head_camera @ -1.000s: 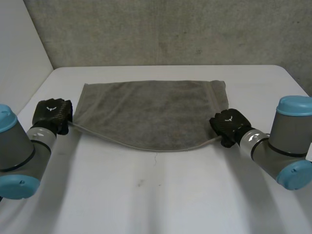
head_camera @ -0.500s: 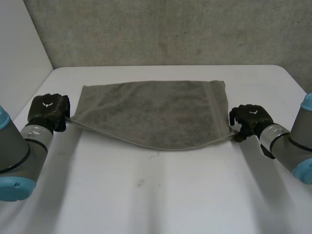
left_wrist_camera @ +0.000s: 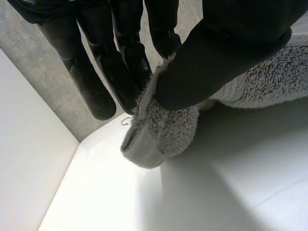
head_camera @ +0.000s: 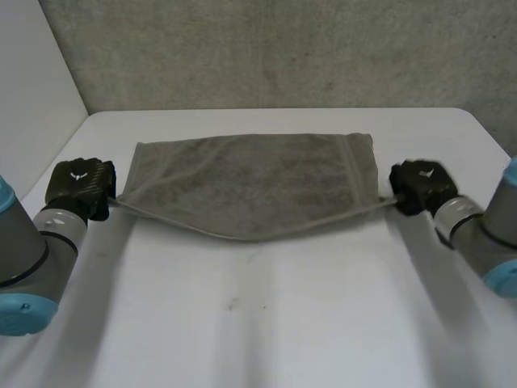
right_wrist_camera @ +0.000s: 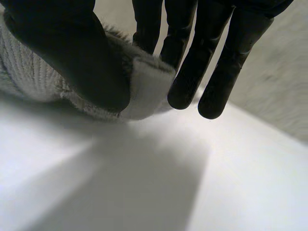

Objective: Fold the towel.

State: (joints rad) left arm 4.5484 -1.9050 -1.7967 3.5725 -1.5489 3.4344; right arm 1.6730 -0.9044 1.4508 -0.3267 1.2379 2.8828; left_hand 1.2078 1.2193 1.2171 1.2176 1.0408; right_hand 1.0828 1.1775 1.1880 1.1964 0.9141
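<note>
Grey terry towel (head_camera: 250, 182) is spread across the far half of the white table (head_camera: 266, 323), long side running left to right, its far edge near the table's back edge under the concrete wall (head_camera: 283, 48). Most of the cloth lies flat. The near edge runs from one hand to the other and sags in a shallow curve toward the table's middle, with a shadow on the table just under it. Left hand (head_camera: 79, 187) is over the table's left side, at the near left corner (left_wrist_camera: 161, 130) of the towel. The left thumb (left_wrist_camera: 226, 53) presses the cloth against the straight left fingers (left_wrist_camera: 120, 62), so that's a pinch, with a small tuft of corner sticking out past the thumb and apparently clear of the table. Right hand (head_camera: 420, 186) is over the table's right side, at the near right corner (right_wrist_camera: 147, 86). The right thumb (right_wrist_camera: 67, 53) clamps the hemmed corner against the nearest of the right fingers (right_wrist_camera: 195, 67); the others hang straight just beside the cloth without touching it. Both hands are closed on towel only. Left arm (head_camera: 32, 242) comes in over the table's near left side and right arm (head_camera: 477, 234) over its near right side. The hands are well apart, with the full towel length between them.
</note>
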